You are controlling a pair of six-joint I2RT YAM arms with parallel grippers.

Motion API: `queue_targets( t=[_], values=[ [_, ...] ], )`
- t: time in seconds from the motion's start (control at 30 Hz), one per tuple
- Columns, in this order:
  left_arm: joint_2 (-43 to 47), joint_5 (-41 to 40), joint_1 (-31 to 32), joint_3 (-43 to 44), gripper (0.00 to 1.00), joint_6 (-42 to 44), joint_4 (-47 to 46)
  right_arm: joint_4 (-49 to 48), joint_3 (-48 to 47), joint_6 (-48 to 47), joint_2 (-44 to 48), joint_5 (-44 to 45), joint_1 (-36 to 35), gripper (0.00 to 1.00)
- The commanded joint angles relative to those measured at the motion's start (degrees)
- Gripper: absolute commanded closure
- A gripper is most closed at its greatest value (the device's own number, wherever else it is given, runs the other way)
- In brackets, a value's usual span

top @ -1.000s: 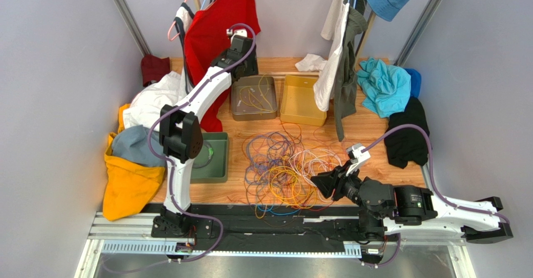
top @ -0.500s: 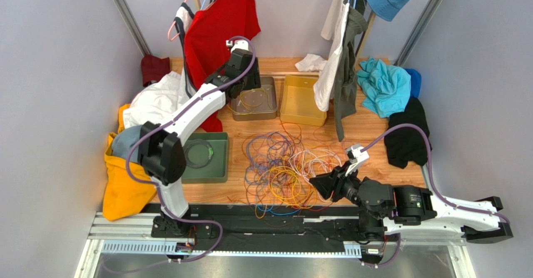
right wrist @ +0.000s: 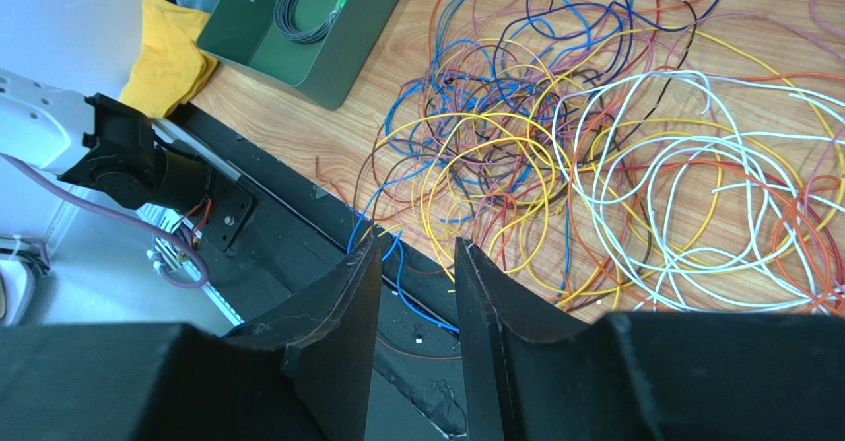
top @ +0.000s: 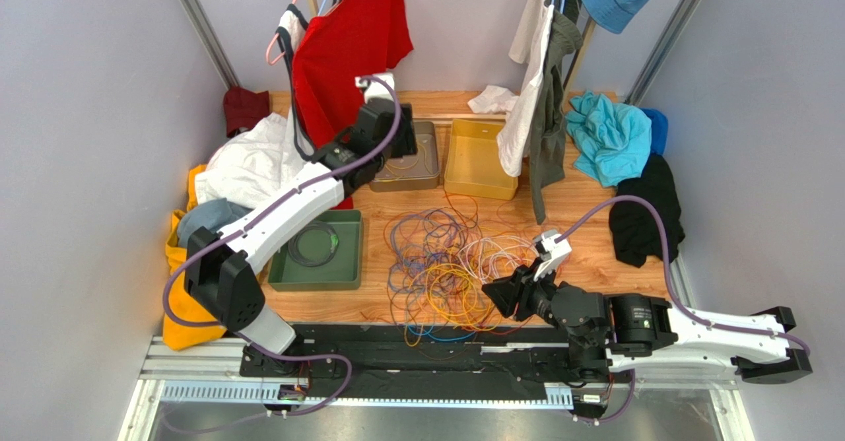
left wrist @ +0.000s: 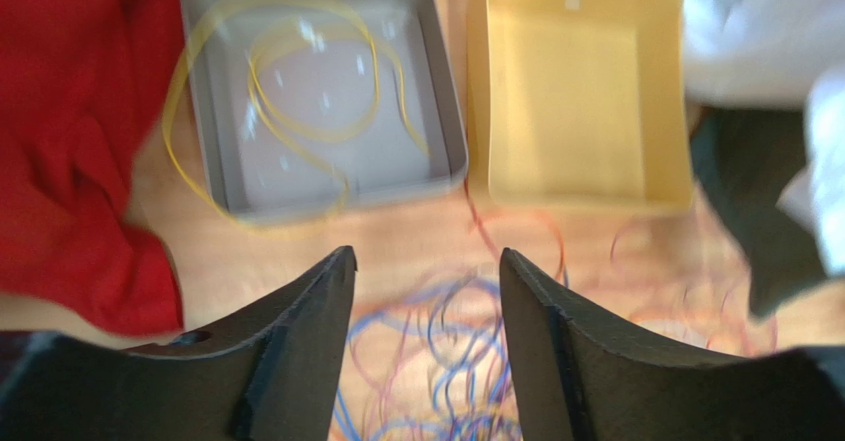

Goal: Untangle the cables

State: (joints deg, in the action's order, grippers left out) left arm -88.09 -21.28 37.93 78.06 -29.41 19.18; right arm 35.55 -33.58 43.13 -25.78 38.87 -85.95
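At the centre of the wooden worktop [top: 575,213] the cables [top: 446,268] lie in one loose tangle of yellow, blue, white and orange loops. A green tray [top: 342,278] sits at its 9 o'clock, and a grey tray [left wrist: 451,114] holding a yellow cable [left wrist: 315,142] sits beside a yellow tray [top: 476,159] at 12 o'clock. The left gripper [left wrist: 426,258] hangs by the grey tray and the right gripper [right wrist: 418,243] at the tangle's 4 o'clock edge, both with jaws apart and holding nothing.

Bright, even light; blurred left-wrist view.
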Motion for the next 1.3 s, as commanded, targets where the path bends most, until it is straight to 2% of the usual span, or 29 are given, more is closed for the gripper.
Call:
queue_targets(
  t=[0.0,0.1,0.23,0.33,0.53,0.63,0.8,0.93,0.97,1.03,1.07,1.17,1.23,1.27],
  values=[
    [7.14,1.93,1.97,-7.91,0.31,-4.07,-4.84,-5.49,-0.42,-2.52,-2.24,5.32,-0.01,0.63],
    [8.55,4.66,2.15,-12.23,0.26,-5.39,-7.31,-2.35,-3.23,0.35,-4.71,8.32,0.00,0.61],
    [6.27,6.49,2.15,-8.20,0.25,-3.73,-1.44,0.04,-2.81,4.93,-4.72,7.80,-0.09,0.60],
    [6.44,8.26,2.85,-7.40,0.26,-2.67,-1.42,0.92,-2.72,7.39,-4.19,8.15,-0.09,0.60],
    [11.19,9.93,5.83,-9.50,0.27,0.84,-6.08,-8.47,-1.13,0.21,-5.15,9.64,-0.09,0.61],
    [11.80,14.05,6.36,-9.68,0.27,1.54,-3.63,-8.39,-3.06,-3.49,-8.66,12.89,-0.09,0.61],
    [13.03,24.16,6.63,-12.40,0.28,2.42,-1.61,-11.27,-3.68,-4.64,-17.27,18.43,-0.09,0.60],
    [16.36,25.41,7.77,-15.39,0.26,2.78,-0.45,-17.96,-5.87,-6.57,-26.84,19.05,0.08,0.57],
    [17.25,25.50,7.86,-16.18,0.21,2.43,-0.81,-18.23,-7.10,-6.40,-32.09,19.13,0.08,0.55],
    [19.53,25.50,7.95,-18.55,0.19,1.81,-2.39,-17.45,-11.73,-6.31,-37.56,18.52,0.08,0.53],
    [20.15,25.24,7.95,-19.26,0.15,1.64,-2.65,-16.31,-13.60,-5.70,-43.07,18.26,0.08,0.50],
    [22.08,24.00,7.95,-20.84,0.12,1.20,-2.83,-6.40,-22.12,-0.08,-51.88,19.13,0.00,0.47],
    [23.05,23.74,8.03,-21.81,0.02,1.28,-3.18,-2.42,-24.07,1.07,-54.19,18.44,0.08,0.46],
    [23.32,23.83,8.03,-22.07,0.02,1.54,-3.18,-2.59,-24.33,1.16,-54.03,17.56,-0.09,0.46]
  ],
)
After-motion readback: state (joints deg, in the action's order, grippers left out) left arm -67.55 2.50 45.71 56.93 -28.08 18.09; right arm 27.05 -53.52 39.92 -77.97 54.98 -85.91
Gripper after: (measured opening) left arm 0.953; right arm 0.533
